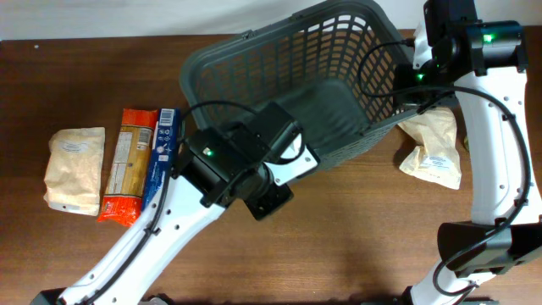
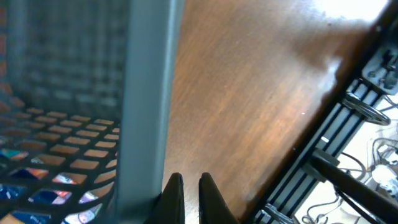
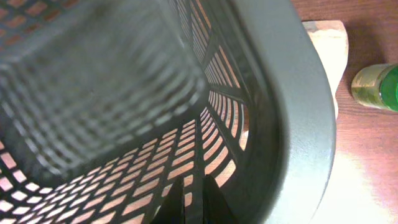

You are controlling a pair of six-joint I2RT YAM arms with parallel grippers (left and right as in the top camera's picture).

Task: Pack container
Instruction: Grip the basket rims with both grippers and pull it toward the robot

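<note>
The container (image 1: 246, 40) is a large dark grey lattice basket at the upper middle of the table, and it looks tilted. My right gripper (image 1: 405, 85) is at its right wall. In the right wrist view the fingers (image 3: 194, 176) are inside the container (image 3: 298, 106), closed on a lattice bar of the wall. My left gripper (image 1: 296, 157) is at the near left rim. In the left wrist view its fingers (image 2: 191, 175) are nearly together, empty, just outside the rim (image 2: 146, 93), with bare wood between them.
A beige bag (image 1: 74, 169), an orange-red packet (image 1: 127, 165) and a blue packet (image 1: 161, 157) lie at the left. Another beige bag (image 1: 436, 144) lies right of the basket. A green-lidded jar (image 3: 376, 87) stands beside that bag (image 3: 326, 37).
</note>
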